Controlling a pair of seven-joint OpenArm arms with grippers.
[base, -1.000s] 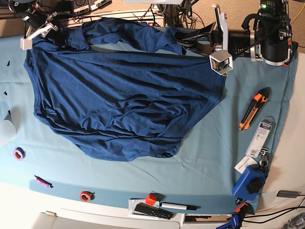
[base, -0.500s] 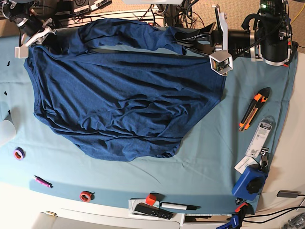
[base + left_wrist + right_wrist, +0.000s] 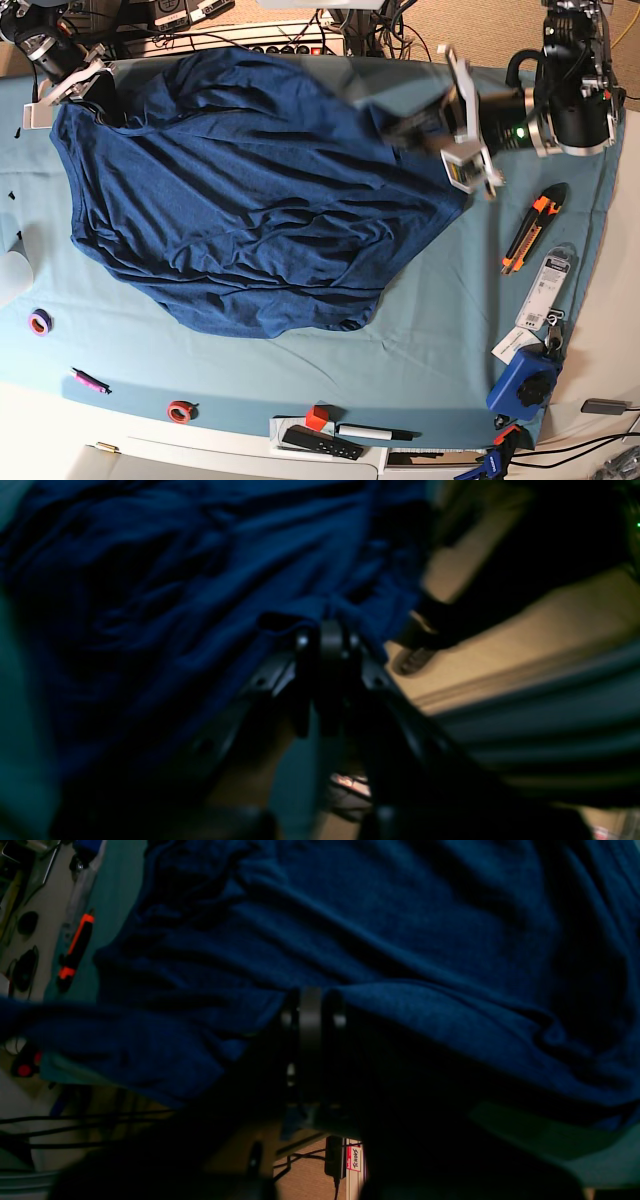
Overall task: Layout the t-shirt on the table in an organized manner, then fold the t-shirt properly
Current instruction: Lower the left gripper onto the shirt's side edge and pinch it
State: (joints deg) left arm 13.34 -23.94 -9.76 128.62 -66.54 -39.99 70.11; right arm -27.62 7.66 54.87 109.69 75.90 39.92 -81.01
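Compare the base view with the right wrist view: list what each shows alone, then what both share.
Base only: the whole table, the left end effector, purple tape roll, blue device.
Right wrist only: the right end effector shut on the shirt's edge, seen close, and cables below.
Both: the navy t-shirt and orange utility knife.

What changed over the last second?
The t-shirt's top edge, earlier held along the table's edge, is now being drawn over the rest of the shirt. The left end effector swung and blurred; the right end effector drew outward to the corner. Both stayed shut on the t-shirt. Its lower hem and the tools alongside stayed put.
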